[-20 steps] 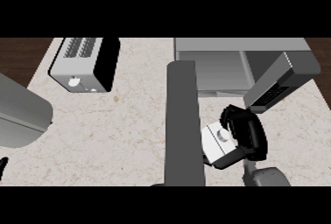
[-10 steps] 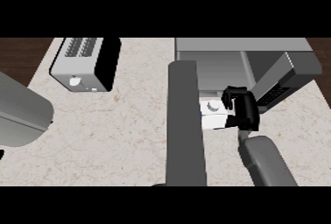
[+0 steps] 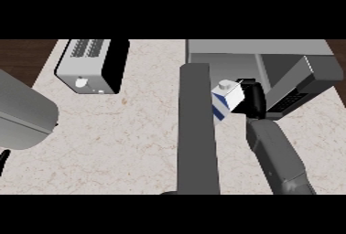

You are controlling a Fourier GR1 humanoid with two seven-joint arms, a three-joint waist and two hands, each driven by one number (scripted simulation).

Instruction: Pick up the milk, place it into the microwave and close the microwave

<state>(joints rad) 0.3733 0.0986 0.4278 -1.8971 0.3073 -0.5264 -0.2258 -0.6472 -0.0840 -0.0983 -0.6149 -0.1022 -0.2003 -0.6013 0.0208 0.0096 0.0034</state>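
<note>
So far the right hand (image 3: 252, 98) has fingers curled round the milk (image 3: 225, 97) beside the open microwave (image 3: 233, 47); placing it inside and closing remain

A kitchen: pale stone counter (image 3: 135, 137), toaster (image 3: 91, 66) at left, open microwave (image 3: 270, 48) at right
</note>
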